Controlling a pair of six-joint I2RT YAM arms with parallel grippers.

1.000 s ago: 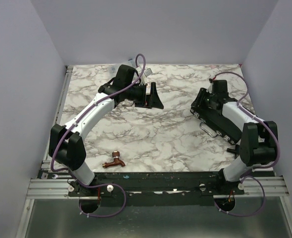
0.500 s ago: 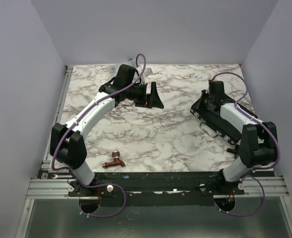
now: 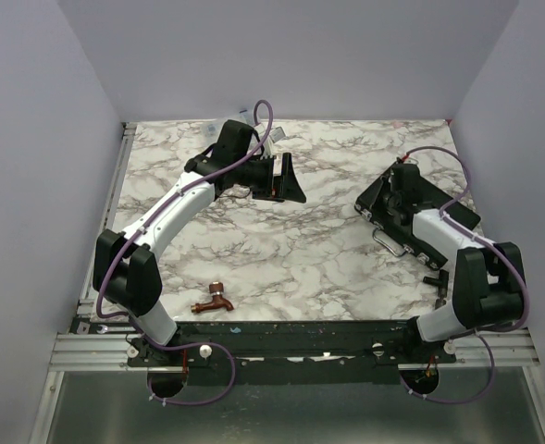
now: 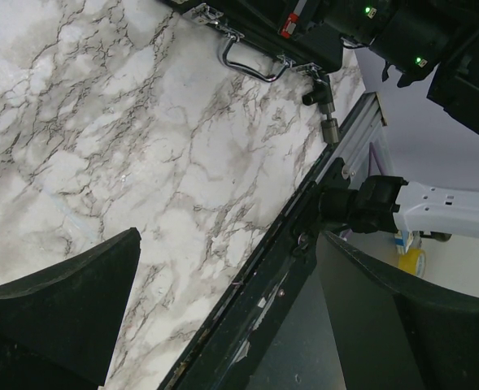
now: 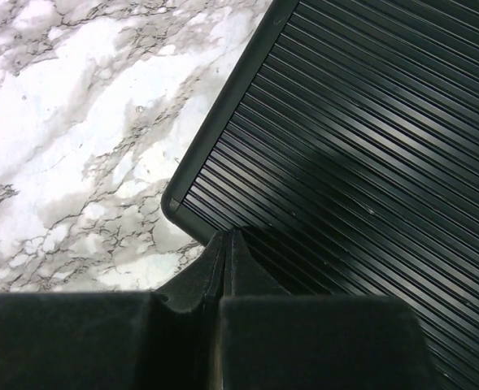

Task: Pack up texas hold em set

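1. Black and closed, the hard case (image 5: 345, 146) of the texas hold em set lies on the right half of the marble table (image 3: 328, 259), set at an angle to the table's edges, with the right arm stretched across it.
2. The case's lid is ribbed with fine parallel grooves. One rounded corner of it shows in the right wrist view, with bare marble just beyond.
3. The silver handle (image 4: 251, 61) sticks out from the case's long side facing the middle of the table. A silver latch (image 4: 292, 61) sits beside it.
4. The right gripper (image 5: 227, 244) has its jaws pressed fully together with nothing between them. Its tip sits at that lid corner, just inside the edge. Whether it rests on the lid or hangs just above is hard to judge from this angle.
5. The left gripper (image 4: 227, 244) is spread wide and holds nothing. It hangs above the marble towards the rear left of the table, well apart from the case, and points towards the right side.
6. A copper faucet (image 3: 214, 300) lies on its side near the front edge, close to the left arm's base and far from the case.
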